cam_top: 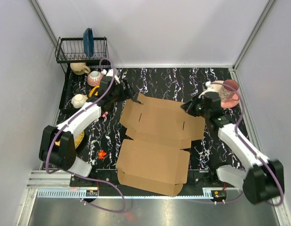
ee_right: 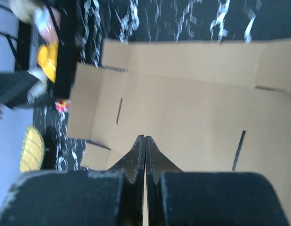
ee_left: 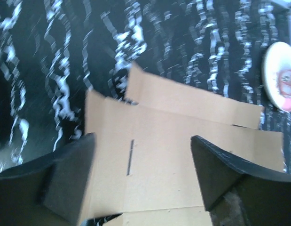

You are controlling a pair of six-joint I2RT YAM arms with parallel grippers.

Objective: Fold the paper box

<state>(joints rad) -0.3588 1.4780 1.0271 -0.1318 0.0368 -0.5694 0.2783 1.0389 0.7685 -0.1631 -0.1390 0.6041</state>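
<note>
**A:** Where does the paper box lie?

**B:** Flat and unfolded on the black marbled table. It runs from the middle down to the near edge, with its flaps spread to both sides.

**A:** And the claws?

**B:** The left gripper hangs spread wide above the box's far left corner, by a slit there, touching nothing. The right gripper is pressed together over the box's far right edge, with nothing visible between its fingers.

**A:** How will the sheet handle?

**B:** Probably light and thin. It looks stiff across the panels but should bend readily along the creases, and it may slide on the table when pushed.

**A:** Where should it be taken hold of?

**B:** Best at a free flap edge, close to a crease. One claw pinches and lifts while the other pins the centre panel so the sheet cannot skate away.
</note>
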